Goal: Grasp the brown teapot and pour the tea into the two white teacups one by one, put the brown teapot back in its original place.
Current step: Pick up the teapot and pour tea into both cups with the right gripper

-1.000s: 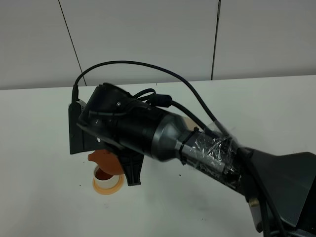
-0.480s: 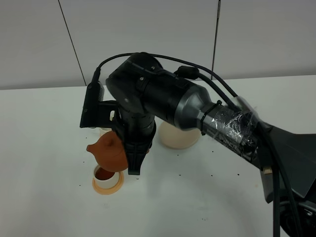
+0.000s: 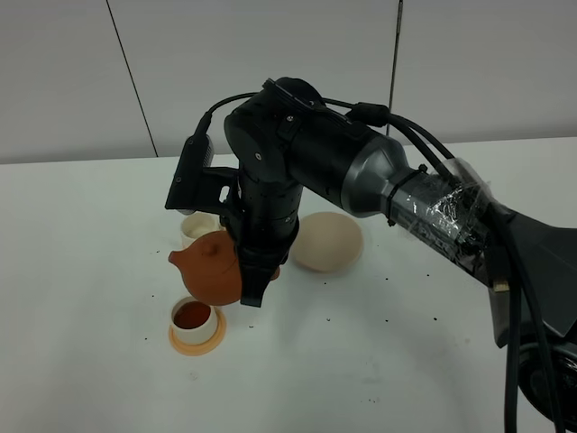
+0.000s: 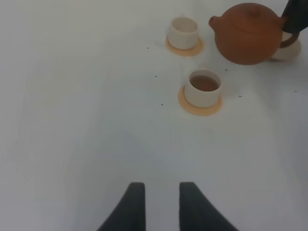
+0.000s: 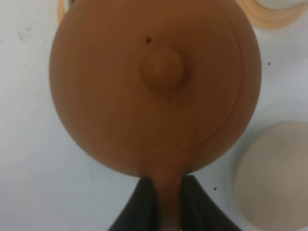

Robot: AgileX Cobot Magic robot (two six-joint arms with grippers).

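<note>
The brown teapot (image 3: pixel 212 268) hangs level above the table, held by its loop handle in my shut right gripper (image 3: pixel 257 273). It fills the right wrist view (image 5: pixel 154 86), with the gripper (image 5: pixel 166 192) shut on the handle. One white teacup (image 3: pixel 193 316), holding dark tea, stands on an orange coaster just below the spout. The other white teacup (image 3: pixel 198 225) stands behind the teapot. The pale beige bowl (image 3: pixel 326 241) lies bare to the right. My left gripper (image 4: pixel 161 192) is slightly open and holds nothing, far from the cups (image 4: pixel 203 88).
Each cup sits on a flat orange coaster (image 4: pixel 199 107). The right arm (image 3: pixel 361 180) reaches across the middle over the white table (image 3: pixel 379 361). Small dark specks dot the table. A grey panelled wall stands behind.
The right gripper has turned the teapot back from its pouring tilt to level and moved it a little right, away from the filled cup. The bowl has come into view.
</note>
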